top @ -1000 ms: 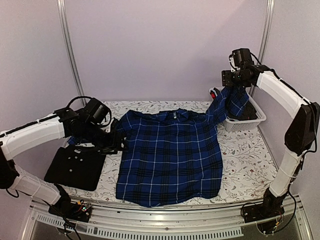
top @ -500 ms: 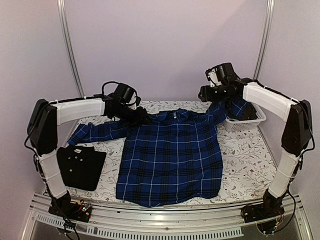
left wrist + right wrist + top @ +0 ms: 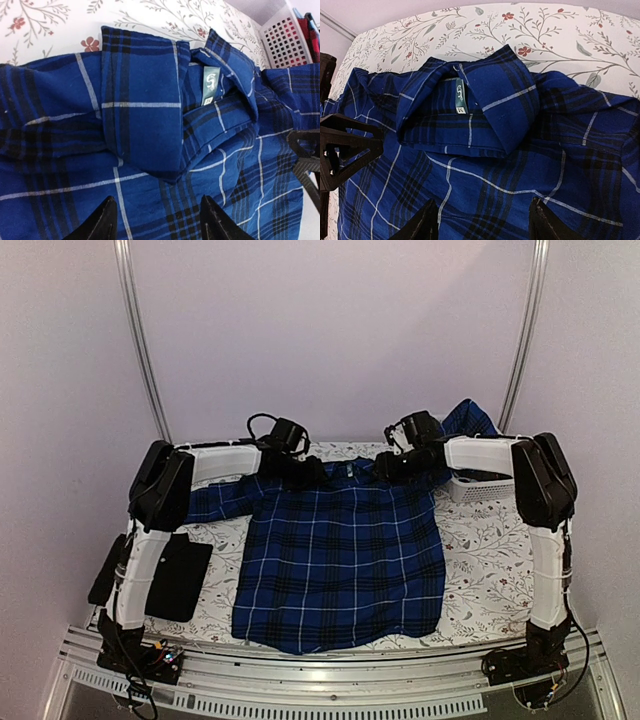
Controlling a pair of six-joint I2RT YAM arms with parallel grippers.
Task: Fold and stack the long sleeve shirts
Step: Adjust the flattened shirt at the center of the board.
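Note:
The blue plaid shirt (image 3: pixel 340 550) lies spread on the table, collar at the far side. Its left sleeve (image 3: pixel 215 502) stretches out to the left. Its right sleeve (image 3: pixel 468 420) rises over the basket. My left gripper (image 3: pixel 305 472) is open and empty just left of the collar. My right gripper (image 3: pixel 395 465) is open and empty just right of it. In the left wrist view the open gripper (image 3: pixel 159 222) hovers over plaid cloth below the collar label (image 3: pixel 211 85). The right wrist view shows the same for the right gripper (image 3: pixel 482 225), with the collar (image 3: pixel 470 110) ahead. The folded black shirt (image 3: pixel 180 575) lies at the left.
A white lattice basket (image 3: pixel 478 485) stands at the back right and also shows in the left wrist view (image 3: pixel 285 42). A floral cloth (image 3: pixel 490 570) covers the table. Each wrist view shows the other gripper close by, at the frame's edge.
Both arms have swung inward and down to the shirt's collar. The left sleeve now lies stretched out to the left. The right gripper has left the right sleeve, which now hangs at the basket.

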